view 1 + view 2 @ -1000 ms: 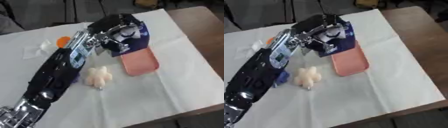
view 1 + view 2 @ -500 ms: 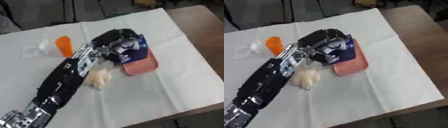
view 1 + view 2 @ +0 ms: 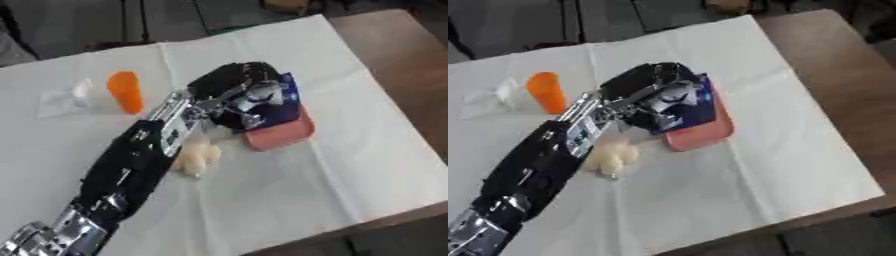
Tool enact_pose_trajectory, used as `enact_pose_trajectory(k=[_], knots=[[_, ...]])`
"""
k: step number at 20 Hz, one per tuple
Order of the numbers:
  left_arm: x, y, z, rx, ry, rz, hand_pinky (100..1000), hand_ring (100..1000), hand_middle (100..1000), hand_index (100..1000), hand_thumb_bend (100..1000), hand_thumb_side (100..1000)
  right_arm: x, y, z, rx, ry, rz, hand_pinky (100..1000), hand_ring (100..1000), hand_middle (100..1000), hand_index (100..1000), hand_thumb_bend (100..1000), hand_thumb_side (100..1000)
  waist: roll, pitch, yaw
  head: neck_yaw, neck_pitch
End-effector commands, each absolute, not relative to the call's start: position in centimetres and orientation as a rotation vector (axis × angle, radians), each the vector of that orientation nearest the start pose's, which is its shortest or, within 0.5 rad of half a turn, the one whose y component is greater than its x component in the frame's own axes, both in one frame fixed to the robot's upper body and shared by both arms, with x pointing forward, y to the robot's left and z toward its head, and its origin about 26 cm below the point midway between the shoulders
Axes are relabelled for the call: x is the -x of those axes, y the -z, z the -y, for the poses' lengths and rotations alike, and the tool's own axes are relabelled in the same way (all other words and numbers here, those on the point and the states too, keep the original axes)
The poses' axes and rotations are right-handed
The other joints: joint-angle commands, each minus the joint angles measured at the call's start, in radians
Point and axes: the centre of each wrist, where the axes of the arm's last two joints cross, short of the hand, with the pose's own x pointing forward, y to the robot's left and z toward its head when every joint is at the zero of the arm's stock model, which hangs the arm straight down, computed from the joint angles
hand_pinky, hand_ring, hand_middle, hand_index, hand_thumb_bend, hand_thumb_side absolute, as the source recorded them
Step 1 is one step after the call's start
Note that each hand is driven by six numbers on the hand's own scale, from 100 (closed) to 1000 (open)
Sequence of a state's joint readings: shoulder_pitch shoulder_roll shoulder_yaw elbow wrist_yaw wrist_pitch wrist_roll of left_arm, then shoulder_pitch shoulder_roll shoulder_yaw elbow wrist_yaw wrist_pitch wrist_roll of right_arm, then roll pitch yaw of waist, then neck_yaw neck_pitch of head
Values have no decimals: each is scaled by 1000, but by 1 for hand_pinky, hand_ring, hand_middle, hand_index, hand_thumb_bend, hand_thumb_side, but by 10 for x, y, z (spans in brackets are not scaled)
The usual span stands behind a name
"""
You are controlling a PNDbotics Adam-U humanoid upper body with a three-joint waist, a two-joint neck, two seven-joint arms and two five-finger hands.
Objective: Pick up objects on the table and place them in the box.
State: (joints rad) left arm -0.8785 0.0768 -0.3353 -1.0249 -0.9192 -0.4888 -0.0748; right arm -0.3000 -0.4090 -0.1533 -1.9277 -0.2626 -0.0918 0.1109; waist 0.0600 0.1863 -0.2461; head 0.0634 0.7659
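The left robot hand (image 3: pixel 241 92) is hovering over the box (image 3: pixel 278 127), the pink tray, holding a dark blue item (image 3: pixel 278 102). Its fingers are curled around the item; a pale patch shows among them. Compared with a second ago, the arm is lying lower across the bench (image 3: pixel 350 150) and the robot hand is sitting nearer the box's near end, so the orange object (image 3: pixel 125 91) left of the box is now showing in full. That is likely the hand lowering the item into the box. Still out on the cloth are the cream lumpy object (image 3: pixel 197 157), just left of the box beside the arm, and a clear wrapper (image 3: pixel 63 100) farther left. The right hand is not showing.
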Motion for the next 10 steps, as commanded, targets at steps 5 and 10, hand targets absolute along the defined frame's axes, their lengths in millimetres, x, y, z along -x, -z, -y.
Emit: enact_pose_trajectory(k=[5, 10], knots=[[-440, -157, -86, 633, -2057, -2663, 893, 934, 910, 927, 576, 583, -303, -220, 315, 19, -334, 2357, 555, 569, 786, 727, 100, 734, -10, -13, -1, -1, 4], [-441, -163, -92, 704, -1953, -2724, 908, 947, 922, 929, 551, 626, -303, -219, 315, 21, -330, 2358, 555, 569, 784, 726, 100, 733, -12, -13, 3, -5, 4]])
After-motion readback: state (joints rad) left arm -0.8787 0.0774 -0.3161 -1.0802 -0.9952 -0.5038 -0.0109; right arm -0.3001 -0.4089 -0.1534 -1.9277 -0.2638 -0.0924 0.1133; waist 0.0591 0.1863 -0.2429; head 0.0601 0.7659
